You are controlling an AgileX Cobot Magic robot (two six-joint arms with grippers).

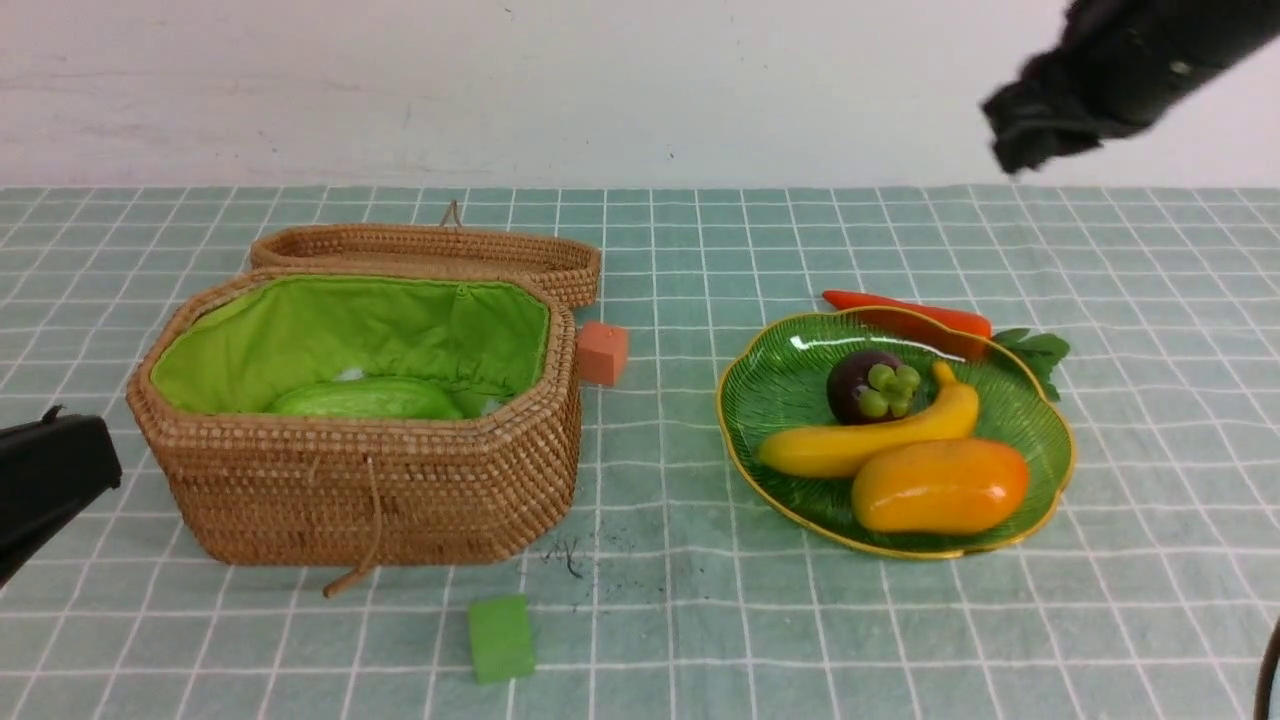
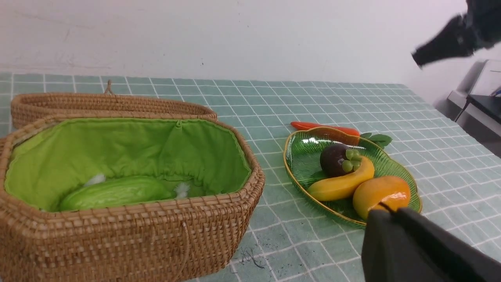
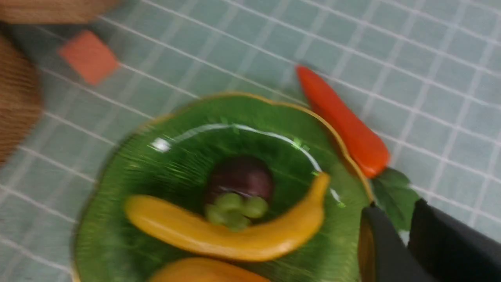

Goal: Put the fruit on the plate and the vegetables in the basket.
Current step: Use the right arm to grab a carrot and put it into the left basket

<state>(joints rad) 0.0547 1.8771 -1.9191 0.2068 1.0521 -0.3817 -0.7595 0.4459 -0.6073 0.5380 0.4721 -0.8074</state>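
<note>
The banana [image 1: 860, 440], mango [image 1: 940, 485] and mangosteen [image 1: 872, 386] lie on the green plate [image 1: 770, 400]. The carrot [image 1: 905, 310] lies on the cloth behind the plate, against its rim. The light green gourd [image 1: 365, 400] lies inside the open basket [image 1: 370, 490]. No eggplant shows. My left gripper [image 2: 387, 210] [image 1: 95, 455] is shut and empty, high beside the basket. My right gripper [image 3: 395, 205] is open a little and empty, high above the plate's far right [image 1: 1010, 150], over the carrot's leaves [image 3: 393, 194].
An orange cube [image 1: 602, 352] sits on the cloth against the basket's right side. A green cube [image 1: 501, 638] sits near the front edge. The basket's lid [image 1: 430, 250] lies open behind it. A white wall bounds the back.
</note>
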